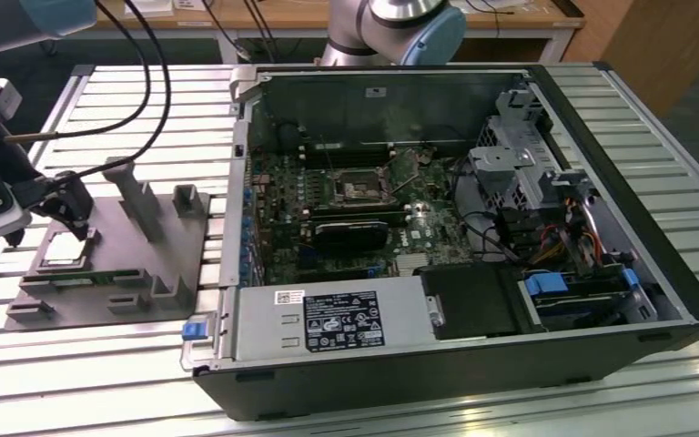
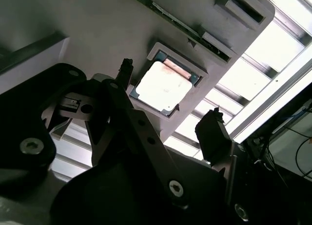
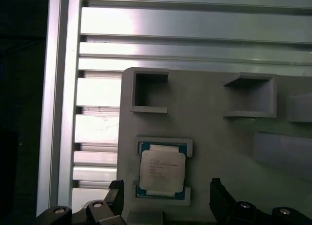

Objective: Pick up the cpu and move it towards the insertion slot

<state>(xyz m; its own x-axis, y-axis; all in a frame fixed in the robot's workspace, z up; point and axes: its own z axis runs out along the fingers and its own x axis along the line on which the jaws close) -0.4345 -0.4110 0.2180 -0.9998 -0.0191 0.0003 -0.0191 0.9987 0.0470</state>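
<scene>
**A:** Where does the work stand?

**B:** The end effector (image 3: 165, 192) hangs over the grey fixture (image 1: 143, 273), which sits on the slatted surface (image 1: 119, 100) at the exterior view's left; its fingers (image 2: 213, 132) are spread, one on each side of the cpu (image 3: 162, 169), and I see them touching nothing.

**A:** And the cpu itself?

**B:** It lies flat, silver top up, in a shallow framed recess of the fixture; it is not lifted; it is well apart from the socket (image 1: 359, 189) inside the open computer case (image 1: 471, 378).

**A:** How would you take hold of it well?

**B:** In my judgement, centre over the chip first; the frame's raised lips run along two opposite edges, and the fingers stand by the other two (the open sides, as far as I can tell), so a straight descent should clear the lips; close gently on the edges; keep the chip level as it comes out, since tilting might catch it on the frame.

**A:** What holds what?

**B:** The recess holds the cpu alone; a thin green memory stick (image 2: 170, 15) lies in a slot of the same fixture, near it; the case holds the motherboard (image 1: 325, 209), drives and cables.
</scene>
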